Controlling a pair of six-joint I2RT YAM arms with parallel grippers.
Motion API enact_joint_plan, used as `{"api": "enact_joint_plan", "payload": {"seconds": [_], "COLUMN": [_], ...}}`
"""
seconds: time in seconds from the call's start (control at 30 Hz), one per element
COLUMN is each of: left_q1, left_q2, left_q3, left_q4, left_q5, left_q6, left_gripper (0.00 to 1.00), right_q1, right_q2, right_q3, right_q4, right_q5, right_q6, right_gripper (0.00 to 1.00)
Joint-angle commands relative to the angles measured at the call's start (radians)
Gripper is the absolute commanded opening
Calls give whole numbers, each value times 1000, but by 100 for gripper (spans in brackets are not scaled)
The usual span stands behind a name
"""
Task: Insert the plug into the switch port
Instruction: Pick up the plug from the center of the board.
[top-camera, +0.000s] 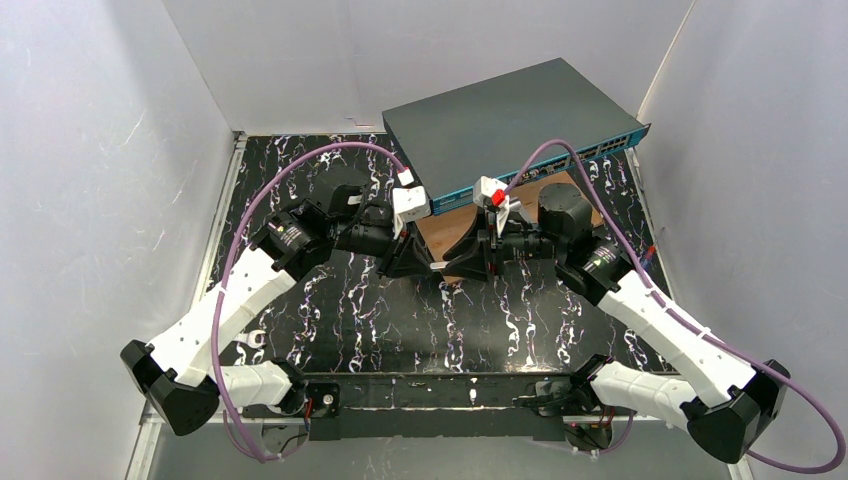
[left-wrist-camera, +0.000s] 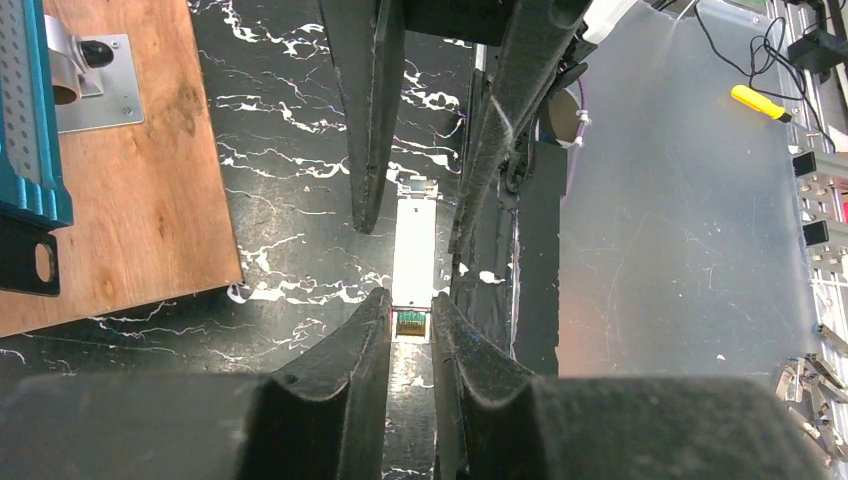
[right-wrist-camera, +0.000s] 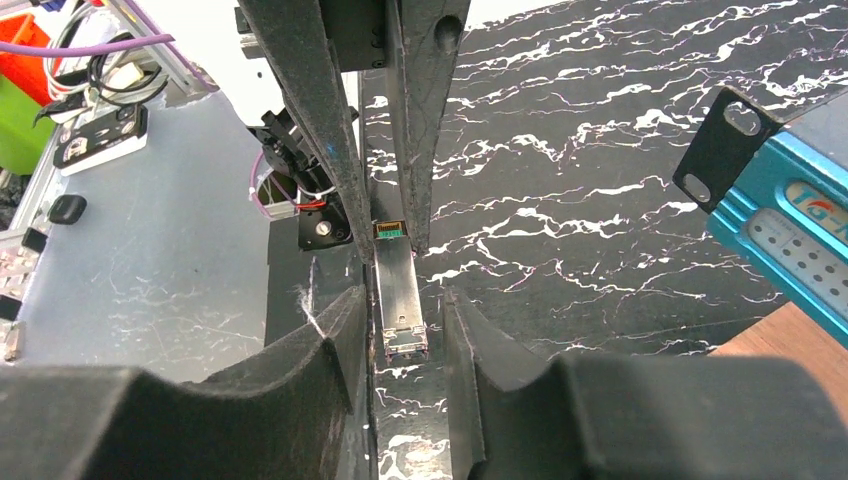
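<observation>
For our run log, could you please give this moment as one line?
left gripper: shut on small silver metal plug | right gripper: open around plug | flat dark grey metal switch: plug not inserted

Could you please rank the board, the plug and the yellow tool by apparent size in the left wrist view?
1. board, partly cut off by the frame
2. plug
3. yellow tool; it lies farther from the camera than the plug, so their true sizes may compare differently
</observation>
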Motion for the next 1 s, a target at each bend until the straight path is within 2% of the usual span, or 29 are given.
{"api": "enact_joint_plan", "payload": {"seconds": [0.0, 0.27, 0.37, 0.43, 0.5, 0.6, 0.63, 0.7, 0.77, 0.97], "left_q1": [-5, -4, -6, -5, -6, -5, -5, -5, -5, -5], "left_q2": [-8, -8, -8, -7, -8, -16, -18, -21, -23, 11], "left_q3": [40, 41, 39, 40, 43, 48, 49, 53, 60, 112], "left_q4": [-13, -13, -14, -15, -16, -18, -22, -31, -37, -85], "left_q5": [30, 34, 36, 34, 23, -18, -38, -85, -147, -392], "left_q6": [13, 14, 15, 16, 16, 15, 17, 20, 13, -41], "left_gripper": [0, 0, 0, 0, 2, 11, 17, 35, 46, 55], "right_q1": [0, 0, 0, 0, 0, 0, 0, 0, 0, -1], "right_q2": [4, 6, 6, 9, 9, 3, 0, -5, 2, -20], "right_q3": [51, 44, 48, 50, 49, 45, 44, 47, 65, 75], "right_q4": [47, 41, 40, 39, 32, 19, 9, -19, -85, -228], "right_q5": [-27, -27, -31, -34, -28, -9, 7, 49, 116, 345], "right_q6": [-2, -1, 0, 1, 2, -3, -9, -20, -43, -105], "right_gripper": [39, 26, 15, 4, 1, 1, 1, 1, 1, 1]}}
